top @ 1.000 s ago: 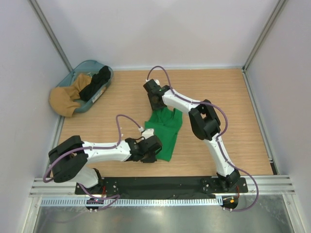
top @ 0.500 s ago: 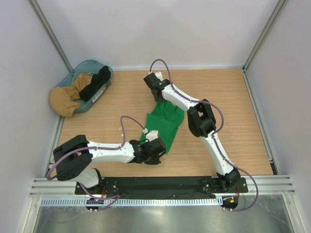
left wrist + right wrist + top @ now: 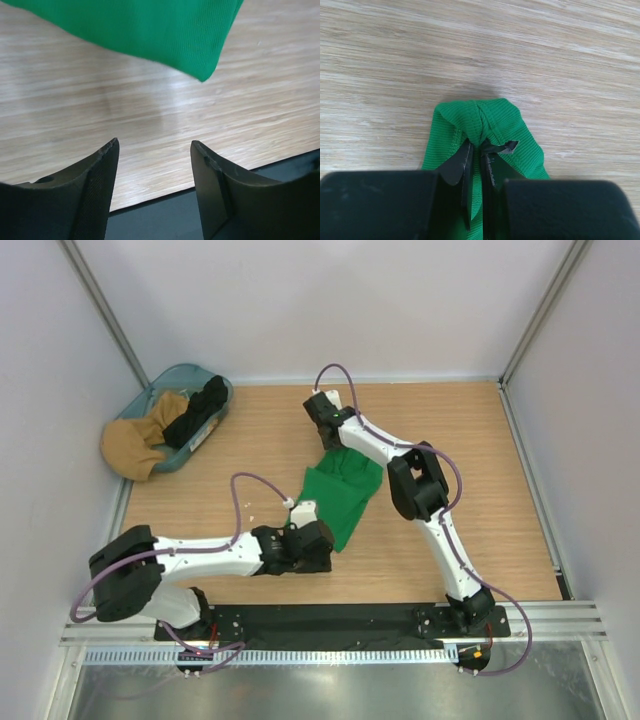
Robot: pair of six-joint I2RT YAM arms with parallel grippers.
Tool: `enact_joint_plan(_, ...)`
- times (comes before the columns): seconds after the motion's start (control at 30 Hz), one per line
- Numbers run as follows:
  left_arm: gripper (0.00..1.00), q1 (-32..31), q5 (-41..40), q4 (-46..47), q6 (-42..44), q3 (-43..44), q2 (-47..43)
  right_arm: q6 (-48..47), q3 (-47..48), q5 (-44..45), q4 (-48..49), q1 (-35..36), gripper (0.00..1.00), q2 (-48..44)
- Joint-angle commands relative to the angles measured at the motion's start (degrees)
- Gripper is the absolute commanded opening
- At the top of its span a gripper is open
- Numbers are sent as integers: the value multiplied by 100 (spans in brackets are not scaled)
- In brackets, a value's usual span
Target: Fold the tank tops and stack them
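Observation:
The bright green tank top (image 3: 343, 496) lies crumpled in the middle of the wooden table. My right gripper (image 3: 333, 441) is shut on its far end; in the right wrist view the ribbed green fabric (image 3: 479, 116) bunches between the jaws of that gripper (image 3: 479, 146). My left gripper (image 3: 318, 545) stands open by the garment's near corner. In the left wrist view its fingers (image 3: 99, 186) hold nothing, and the green corner (image 3: 202, 70) lies on the wood ahead of them. The black tank top (image 3: 197, 412) lies in the basket at the far left.
A teal basket (image 3: 213, 386) stands at the far left by the wall, with a tan cloth (image 3: 138, 447) spilling over its near rim. The black base plate (image 3: 350, 618) runs along the table's near edge, just behind my left gripper. Walls close in three sides.
My left gripper has let go of the green top's near corner and opened. My right gripper has shut on the far end and drawn it a little farther away.

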Motion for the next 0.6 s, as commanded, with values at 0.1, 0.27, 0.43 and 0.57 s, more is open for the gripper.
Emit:
enact_joint_plan(0.1, 62, 501, -620, 731, -539, -612, -801, 7, -183, -150, 297, 44, 4, -524)
enact_joint_plan(0.27, 57, 721, -936, 1278, -1251, -1043, -916, 68, -183, -220, 305, 35, 4, -568)
enact_joint_plan(0.43, 55, 774, -1577, 1568, -2428, -1464, -968, 121, -227, -291, 332, 35, 4, -586)
enact_joint_plan(0.57, 56, 774, -1895, 1691, -3335, -1606, -907, 156, -323, -334, 402, 35, 4, -621)
